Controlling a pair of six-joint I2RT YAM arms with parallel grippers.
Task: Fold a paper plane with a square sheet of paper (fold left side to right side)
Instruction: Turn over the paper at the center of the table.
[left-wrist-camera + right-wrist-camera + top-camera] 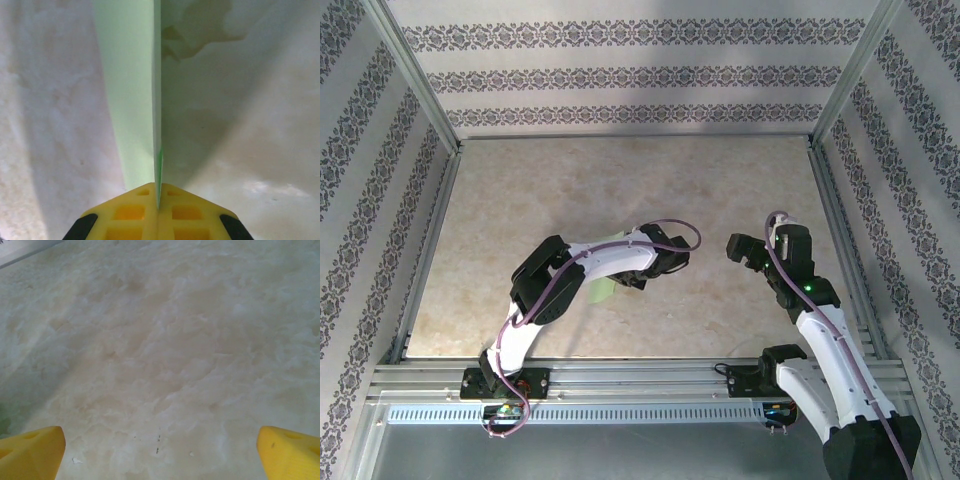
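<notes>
Two arms over the marble table (620, 180), and the left arm (545, 285) is the busy one: up from its base at the near edge, elbow kinked out to the left, forearm reaching across to the right toward the middle of the table, purple cable (670, 228) looping over the wrist. Left gripper (158, 200): yellow fingers (135, 212) pressed right together, pinching the square sheet of paper (130, 100)! In the wrist view the pale green sheet runs straight away from the fingertips, one sharp straight edge leading right into the pinch, a broad lit face to the left of that line. Whether the rest lies flat or is lifted, can't tell. From above, green peeks out under the left forearm, near the centre of the table.

Over to the right arm (815, 310): rising from the near right corner, bent in toward the centre, its wrist about level with the left one and apart from it. Right gripper (160, 450) is spread wide, a yellow fingertip (32, 452) at each lower corner of its view, bare marble between them, holding nothing.
</notes>
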